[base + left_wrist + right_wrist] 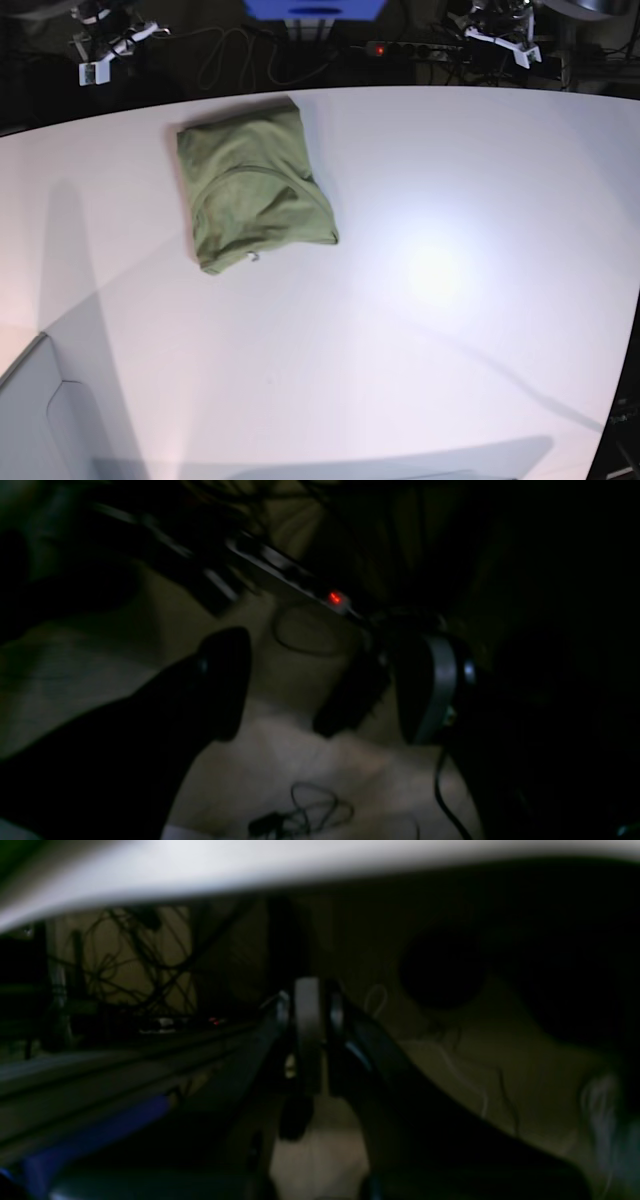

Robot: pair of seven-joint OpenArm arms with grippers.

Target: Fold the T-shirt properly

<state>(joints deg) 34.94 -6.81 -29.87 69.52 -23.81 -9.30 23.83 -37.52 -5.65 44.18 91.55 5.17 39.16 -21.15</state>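
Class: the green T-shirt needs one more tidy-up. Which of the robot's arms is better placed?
The right arm, probably: the T-shirt lies on the table's left in the base view, that arm's side. Both arms are withdrawn.

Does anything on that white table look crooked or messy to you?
Slightly. The folded olive T-shirt lies askew to the table edge, its sides uneven, with a small white tag peeking out at the near edge. Nothing spilled or damaged.

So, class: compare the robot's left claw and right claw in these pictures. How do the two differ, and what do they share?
The left claw stands wide open, a clear gap between its fingers; the right claw is shut, fingers pressed together. The left claw looks down at cables on the floor; the right claw sits just beyond the white table edge. Both are dark, empty, and away from the folded T-shirt.
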